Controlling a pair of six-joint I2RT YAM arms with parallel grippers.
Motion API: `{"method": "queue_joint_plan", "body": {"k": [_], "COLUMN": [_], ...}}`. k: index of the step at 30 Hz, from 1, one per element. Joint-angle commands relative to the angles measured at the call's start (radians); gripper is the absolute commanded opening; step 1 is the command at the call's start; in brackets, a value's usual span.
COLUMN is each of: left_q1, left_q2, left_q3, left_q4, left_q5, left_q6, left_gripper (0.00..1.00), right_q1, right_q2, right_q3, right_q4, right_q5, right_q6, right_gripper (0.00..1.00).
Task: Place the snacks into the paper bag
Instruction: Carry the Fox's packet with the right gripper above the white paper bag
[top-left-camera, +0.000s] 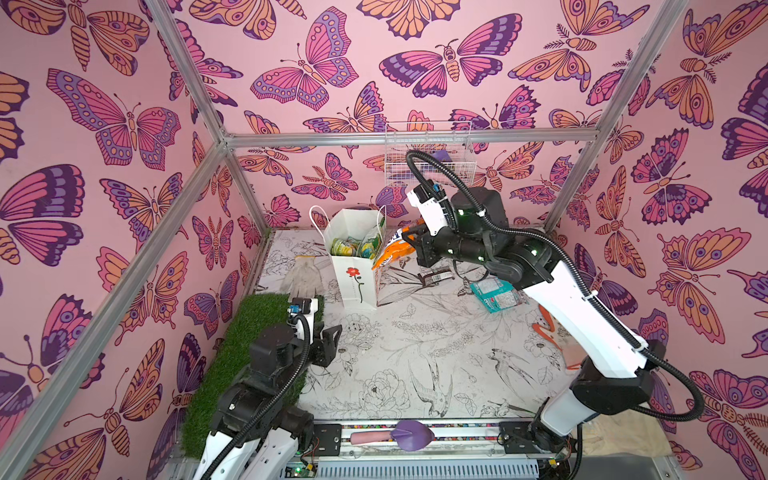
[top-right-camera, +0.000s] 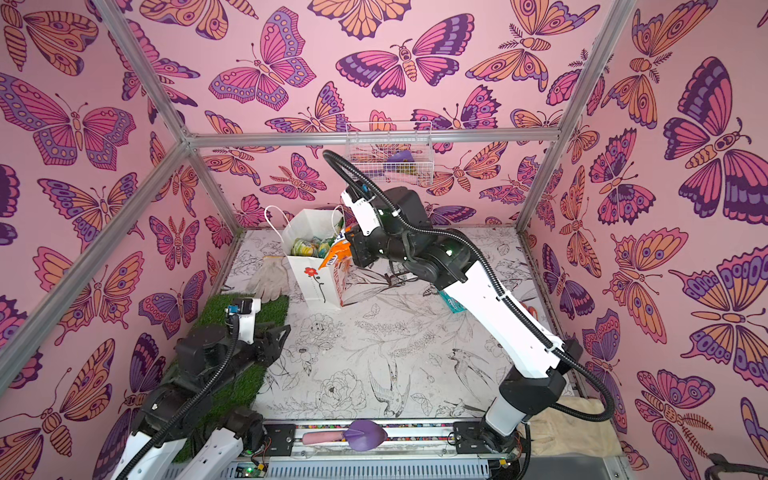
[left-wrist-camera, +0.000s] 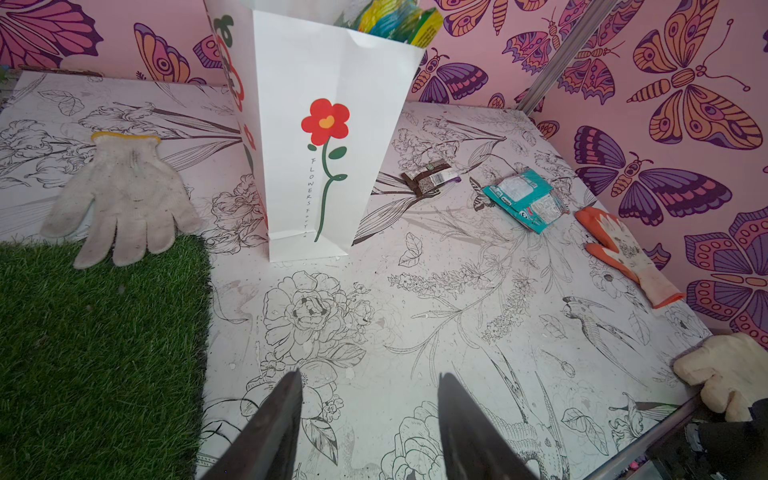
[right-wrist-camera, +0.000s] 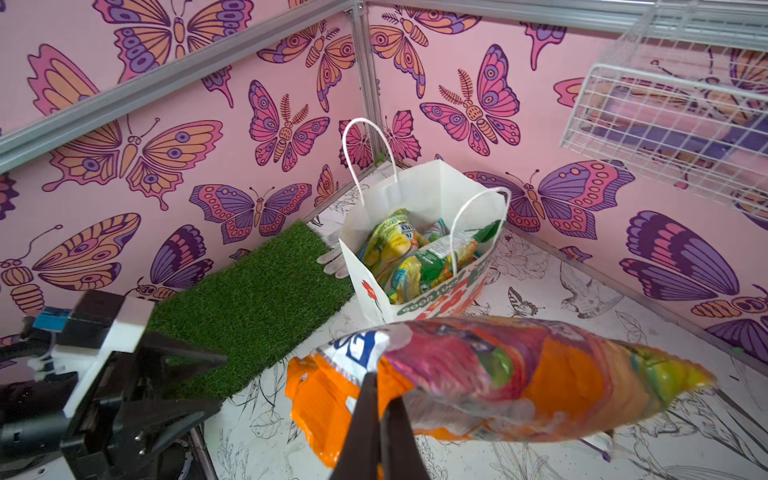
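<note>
**Bimanual cell, floral-printed bench (top-left-camera: 415, 353), both top views and both wrist views.**

The right gripper (top-left-camera: 409, 243) is clamped on one crinkled end of the orange snack bag (top-left-camera: 390, 251). The bag hangs tilted above the bench, just beside the right rim of the paper bag (top-left-camera: 355, 274). In the right wrist view the gripper's fingers (right-wrist-camera: 359, 419) meet on the packet's film, and the rest of the packet juts out sideways. Whether the packet's lower tip touches the paper bag's wall cannot be told from these angles.

The paper bag stands upright toward the far left corner of the bench. Its mouth is open, its cord handles are raised, and its red flower faces the near edge. Yellow-green packets (right-wrist-camera: 395, 245) lie inside and reach close to the rim.

The left gripper (left-wrist-camera: 370, 374) hovers well above the bench beside the grass mat (left-wrist-camera: 95, 353), which lies along the left edge. Its jaws stand apart with nothing between them.

Two snacks lie on the bench outside the paper bag:
- The dark brown bar (left-wrist-camera: 428, 178) is just right of the bag's base.
- The teal packet is farther toward the right edge.

An orange glove (left-wrist-camera: 623, 249) rests near the right edge. A white glove (left-wrist-camera: 124, 199) lies left of the paper bag with its fingertips on the grass mat. A wire basket (right-wrist-camera: 673, 116) hangs on the far wall above the bench.
</note>
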Motion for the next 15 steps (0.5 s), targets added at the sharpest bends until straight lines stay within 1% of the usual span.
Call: {"method": "queue_joint_plan", "body": {"k": [1, 5, 15], "left_q1": [-0.005, -0.005, -0.005], "left_q2": [-0.009, -0.009, -0.012], "left_q3": [-0.012, -0.012, -0.012], "left_q4": [-0.022, -0.021, -0.021], "left_q5": [-0.017, -0.017, -0.017], "left_q6": [-0.002, -0.001, 0.0], "left_gripper": [0.55, 0.55, 0.55], "right_q1": [0.034, 0.054, 0.069], "right_q2": [0.034, 0.089, 0.209], "right_q3": [0.099, 0.183, 0.326], "right_q4": [-0.019, -0.035, -0.054], "right_q5": [-0.01, -0.038, -0.095], "right_q6": [-0.047, -0.052, -0.055], "right_gripper": [0.0, 0.0, 0.0]}}
